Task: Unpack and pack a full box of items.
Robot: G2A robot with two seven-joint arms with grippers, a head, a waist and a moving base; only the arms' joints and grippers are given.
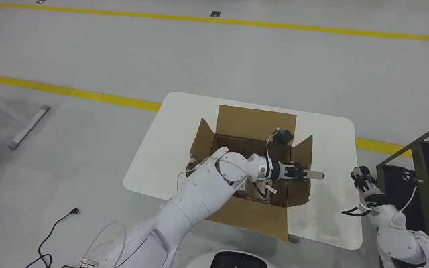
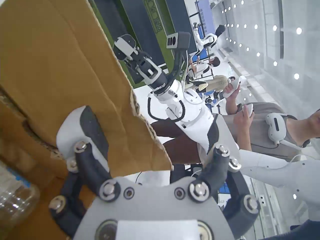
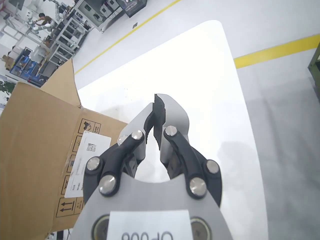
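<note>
An open cardboard box [image 1: 251, 124] stands on the white table [image 1: 174, 147], its flaps raised. My left arm lies across the box, and the left gripper [image 1: 307, 174] sits at the box's right flap [image 2: 62, 51]. That gripper [image 2: 147, 124] is open, with the flap's torn edge between its widely spread fingers [image 2: 82, 131]. A clear plastic bottle [image 2: 15, 201] lies inside the box beside it. My right gripper [image 3: 155, 116] is shut on nothing, hovering over the table's right part, to the right of the box [image 3: 37, 131]; it is also seen from above [image 1: 362, 179].
A green-framed rack [image 1: 402, 167] stands just off the table's right edge, close to the right arm. Bare tabletop [image 3: 200, 76] lies between the box and that edge. Yellow floor lines [image 1: 80, 92] run behind the table.
</note>
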